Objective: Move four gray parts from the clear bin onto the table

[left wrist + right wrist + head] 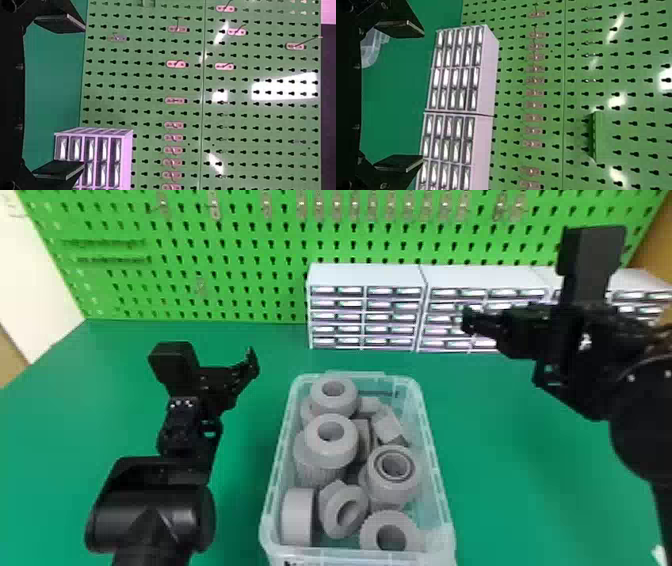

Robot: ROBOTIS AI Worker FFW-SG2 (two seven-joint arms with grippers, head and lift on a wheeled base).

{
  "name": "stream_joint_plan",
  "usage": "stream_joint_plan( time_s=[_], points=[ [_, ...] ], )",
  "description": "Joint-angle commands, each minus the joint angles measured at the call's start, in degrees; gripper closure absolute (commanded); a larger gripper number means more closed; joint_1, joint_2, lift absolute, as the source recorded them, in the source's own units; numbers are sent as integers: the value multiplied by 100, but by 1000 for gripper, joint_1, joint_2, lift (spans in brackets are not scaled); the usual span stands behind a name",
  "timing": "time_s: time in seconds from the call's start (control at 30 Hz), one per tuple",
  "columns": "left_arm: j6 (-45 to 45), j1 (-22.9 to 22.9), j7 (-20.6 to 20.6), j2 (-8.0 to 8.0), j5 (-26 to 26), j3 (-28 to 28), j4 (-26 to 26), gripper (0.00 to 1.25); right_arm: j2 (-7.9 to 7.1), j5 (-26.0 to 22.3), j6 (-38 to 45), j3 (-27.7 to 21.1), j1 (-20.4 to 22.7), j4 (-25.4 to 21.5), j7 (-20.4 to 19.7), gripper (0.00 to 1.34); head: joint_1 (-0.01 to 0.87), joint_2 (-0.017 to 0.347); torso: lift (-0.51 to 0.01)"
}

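The clear bin (438, 470) stands on the green table, holding several gray parts, among them a stacked ring-topped part (325, 450), a round part (392, 475) and a tilted ring (344, 512). To the bin's left, above the table, is my left gripper (250, 362); in the left wrist view the same left gripper (84, 97) is open with nothing between its fingers. My right gripper (467, 321) is raised beyond the bin's far right, before the drawer cabinets. From the right wrist, the right gripper (423, 97) shows wide apart fingers holding nothing, with a bin corner (371, 47) behind one.
White drawer cabinets (365, 276) line the back of the green table (240, 500) from the middle to the right. Behind them rises a green pegboard (240, 285) with small hooks. Bare tabletop lies on both sides of the bin.
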Motion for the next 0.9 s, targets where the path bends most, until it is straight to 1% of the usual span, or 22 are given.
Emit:
stream_joint_plan(
  time_s=[0.0, 0.2, 0.4, 0.53, 0.77, 0.87],
  points=[
    [21, 15, 0, -15, 0, -12, 13, 79, -81, -381, 781, -69, -287, -79, 0, 190, 693, 72, -52],
    [38, 33, 0, -15, -9, -12, 22, 79, -142, -724, 1564, -121, -604, -70, 0, 197, 693, 72, -52],
    [47, 42, 0, -15, -9, -3, 22, 79, -151, -811, 2320, -34, -946, 18, 0, 197, 693, 72, -52],
    [65, 50, 0, -15, -26, -12, 22, 79, -160, -829, 2759, 37, -1201, 238, 0, 197, 693, 72, -52],
    [117, 59, 0, -15, -70, -3, 13, 79, -160, -917, 2917, 336, -1588, 765, 0, 197, 693, 72, -52],
    [117, 68, 0, -15, -79, 5, 22, 79, -160, -1058, 2926, 441, -1729, 1055, 0, 197, 693, 72, -52]
  ],
)
